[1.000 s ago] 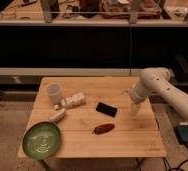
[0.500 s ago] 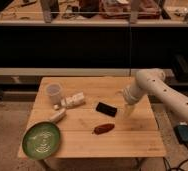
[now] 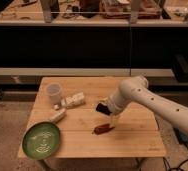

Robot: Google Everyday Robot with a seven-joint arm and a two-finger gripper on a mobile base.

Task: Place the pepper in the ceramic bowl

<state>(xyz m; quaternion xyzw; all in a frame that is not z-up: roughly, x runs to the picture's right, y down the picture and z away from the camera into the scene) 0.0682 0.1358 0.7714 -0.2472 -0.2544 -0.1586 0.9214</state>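
The pepper (image 3: 101, 129), a small dark reddish-brown pod, lies on the wooden table (image 3: 77, 145) right of centre, near the front. The ceramic bowl (image 3: 41, 140), a wide green dish with pale rings, sits at the table's front left corner. My gripper (image 3: 114, 121) hangs from the white arm that reaches in from the right. It points down well above the pepper. The flat black slab (image 3: 102, 107) lies just behind the gripper, partly hidden by the arm.
A small white cup (image 3: 54, 93) stands at the back left. Pale blocky items (image 3: 73, 100) lie next to it, and a pale stick-like item (image 3: 57, 116) lies between cup and bowl. A dark shelf unit stands behind the table.
The arm has swung left, bringing my gripper from the table's right side to well above the pepper. The pepper, bowl and slab have not moved.
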